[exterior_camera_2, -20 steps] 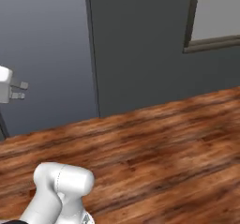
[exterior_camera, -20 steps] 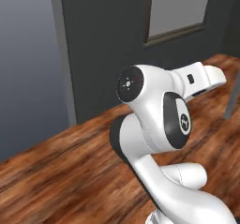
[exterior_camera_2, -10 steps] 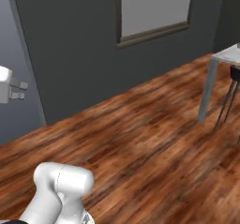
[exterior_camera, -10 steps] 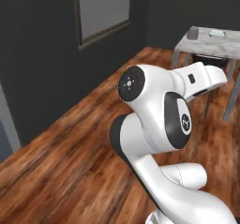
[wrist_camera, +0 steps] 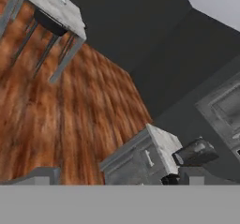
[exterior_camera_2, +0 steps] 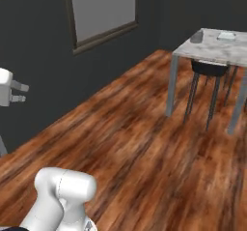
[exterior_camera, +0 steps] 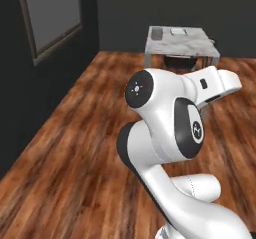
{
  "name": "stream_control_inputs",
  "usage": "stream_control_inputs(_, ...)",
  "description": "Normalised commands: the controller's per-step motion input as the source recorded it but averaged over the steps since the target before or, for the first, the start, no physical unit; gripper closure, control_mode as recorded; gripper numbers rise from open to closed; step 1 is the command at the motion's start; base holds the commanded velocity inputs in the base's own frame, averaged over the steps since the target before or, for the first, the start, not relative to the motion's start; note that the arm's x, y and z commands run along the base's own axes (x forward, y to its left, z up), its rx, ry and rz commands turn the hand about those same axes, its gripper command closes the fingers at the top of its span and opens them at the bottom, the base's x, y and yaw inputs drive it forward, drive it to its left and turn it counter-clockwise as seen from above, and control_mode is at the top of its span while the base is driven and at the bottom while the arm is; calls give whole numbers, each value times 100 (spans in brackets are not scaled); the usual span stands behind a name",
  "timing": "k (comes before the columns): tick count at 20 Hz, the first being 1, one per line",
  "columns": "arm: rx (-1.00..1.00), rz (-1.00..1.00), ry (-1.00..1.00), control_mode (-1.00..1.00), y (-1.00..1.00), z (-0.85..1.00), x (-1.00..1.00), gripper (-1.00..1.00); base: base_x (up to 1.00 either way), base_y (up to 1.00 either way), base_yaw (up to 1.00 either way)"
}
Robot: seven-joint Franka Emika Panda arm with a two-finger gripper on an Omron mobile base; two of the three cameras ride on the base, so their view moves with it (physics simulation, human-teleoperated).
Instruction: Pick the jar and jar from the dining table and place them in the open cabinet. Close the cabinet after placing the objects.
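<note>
Dining table (exterior_camera_2: pixel 212 49) stands well apart across bare wooden floor (exterior_camera_2: pixel 144 143)

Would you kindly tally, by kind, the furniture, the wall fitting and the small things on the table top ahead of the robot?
dining table: 1
dark chairs at it: 2
small things on the table top: 2, a grey thing and a white flat thing; too small to name
framed panel on the wall: 1
Total: 6

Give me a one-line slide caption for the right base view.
Marble dining table with dark chairs at it, across the wooden floor.
</note>
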Motion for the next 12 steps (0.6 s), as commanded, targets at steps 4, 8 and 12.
stream_control_inputs(4,0,0,0,100,0,0,0,-100,52,72,-48)
stream_control_inputs(8,0,0,0,100,0,0,0,-100,55,80,-45)
stream_control_inputs(12,0,0,0,100,0,0,0,-100,63,80,-44)
